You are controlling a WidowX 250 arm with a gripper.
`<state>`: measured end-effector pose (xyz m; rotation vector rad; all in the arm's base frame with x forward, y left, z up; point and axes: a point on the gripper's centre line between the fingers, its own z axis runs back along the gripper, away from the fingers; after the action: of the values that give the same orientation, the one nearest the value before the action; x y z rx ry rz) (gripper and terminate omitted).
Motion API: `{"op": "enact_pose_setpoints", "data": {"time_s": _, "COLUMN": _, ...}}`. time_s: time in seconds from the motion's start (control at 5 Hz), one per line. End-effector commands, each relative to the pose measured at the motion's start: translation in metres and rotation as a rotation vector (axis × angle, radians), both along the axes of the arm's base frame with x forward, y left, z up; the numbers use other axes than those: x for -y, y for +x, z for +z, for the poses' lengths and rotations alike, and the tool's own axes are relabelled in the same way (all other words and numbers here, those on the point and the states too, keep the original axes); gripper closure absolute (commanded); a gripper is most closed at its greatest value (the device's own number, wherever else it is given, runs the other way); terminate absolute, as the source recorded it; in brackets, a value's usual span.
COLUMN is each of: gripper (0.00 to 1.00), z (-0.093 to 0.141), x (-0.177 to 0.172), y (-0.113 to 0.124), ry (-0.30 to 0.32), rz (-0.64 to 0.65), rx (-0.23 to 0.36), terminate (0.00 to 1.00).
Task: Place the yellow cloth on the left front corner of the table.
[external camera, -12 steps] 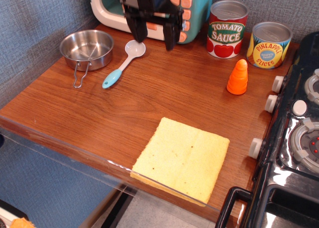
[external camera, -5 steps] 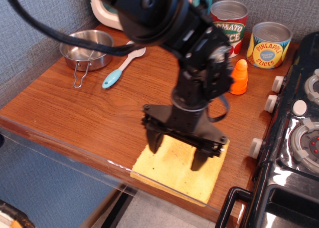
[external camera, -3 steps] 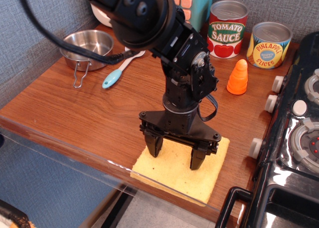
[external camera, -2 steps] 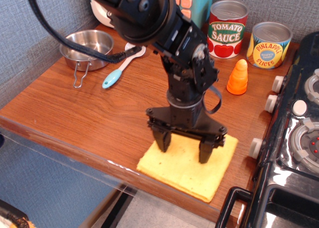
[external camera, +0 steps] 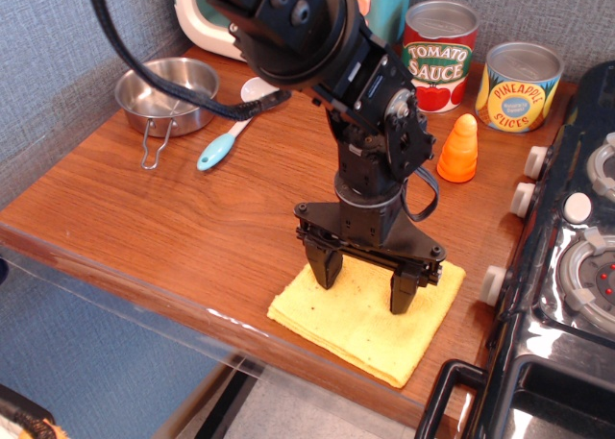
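table point(external camera: 173, 218) fills frame | tool point(external camera: 364, 280) centre-low, jaws spread wide, both tips down on cloth, nothing clamped | cloth point(external camera: 360, 314) flat, lower centre-right by table's near edge | can "TOMATO SAUCE" point(external camera: 440, 55) top right | can "PINEAPPLE SLICES" point(external camera: 519, 86) right of it

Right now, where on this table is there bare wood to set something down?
The widest bare patch of table runs along the near edge, between the steel pot and the yellow cloth. The back is crowded: spoon, tomato sauce can, pineapple can, orange cone. The gripper stands on the cloth.
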<state>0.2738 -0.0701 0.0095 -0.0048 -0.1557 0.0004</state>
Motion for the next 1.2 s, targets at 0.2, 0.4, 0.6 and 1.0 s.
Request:
{"op": "enact_pose_setpoints", "data": {"time_s": 0.2, "gripper": 0.0, "z": -0.01, "x": -0.04, "y": -0.029, "ry": 0.032, "rz": 0.057, "rx": -0.036, "terminate": 0.0}}
{"op": "enact_pose_setpoints", "data": {"time_s": 0.4, "gripper": 0.0, "z": -0.009, "x": -0.07, "y": -0.037, "ry": 0.028, "rz": 0.091, "rx": -0.017, "terminate": 0.0}}
{"op": "enact_pose_setpoints", "data": {"time_s": 0.6, "gripper": 0.0, "z": -0.005, "x": -0.108, "y": -0.043, "ry": 0.055, "rz": 0.105, "rx": 0.013, "terminate": 0.0}}
{"op": "enact_pose_setpoints", "data": {"time_s": 1.0, "gripper": 0.0, "z": -0.005, "x": -0.173, "y": -0.052, "ry": 0.078, "rz": 0.126, "rx": 0.027, "terminate": 0.0}}
